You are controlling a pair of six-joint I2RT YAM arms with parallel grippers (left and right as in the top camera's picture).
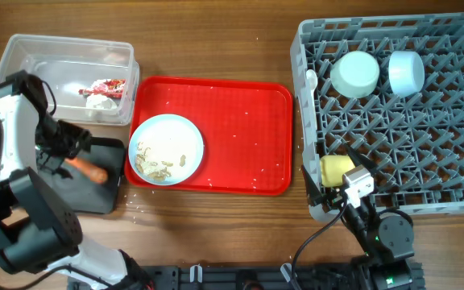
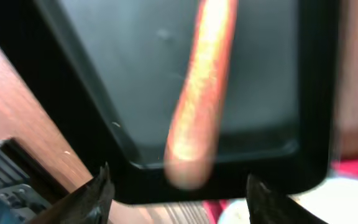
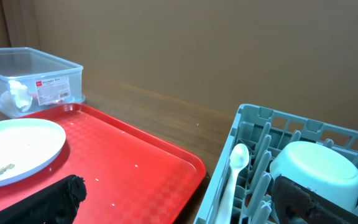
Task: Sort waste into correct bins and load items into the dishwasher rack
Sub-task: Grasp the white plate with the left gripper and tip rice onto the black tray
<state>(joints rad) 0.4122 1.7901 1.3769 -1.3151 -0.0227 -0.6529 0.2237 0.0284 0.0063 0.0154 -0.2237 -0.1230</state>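
The orange carrot (image 1: 88, 168) is falling into the black tray (image 1: 103, 193) at the left. In the left wrist view the carrot (image 2: 197, 99) is blurred over the tray (image 2: 117, 74). My left gripper (image 2: 179, 196) is open just off the carrot's near end, also seen overhead (image 1: 61, 153). The clear tub (image 1: 22, 60) holds the red wrapper (image 1: 106, 87) and white tissue (image 1: 99, 101). The light blue plate (image 1: 166, 129) carries crumbs (image 1: 161, 167). The rack (image 1: 425, 161) holds the mint bowl (image 1: 354, 72), blue bowl (image 1: 405, 71), yellow cup (image 1: 336, 167) and spoon (image 1: 311, 80). My right gripper (image 3: 185, 202) is open and empty.
The flat red serving tray (image 1: 240, 137) lies between the bins and the rack, with the plate on its left part. A few crumbs are scattered on the tray and on the wooden table. The right arm's base (image 1: 389, 234) sits at the middle of the rack's front edge.
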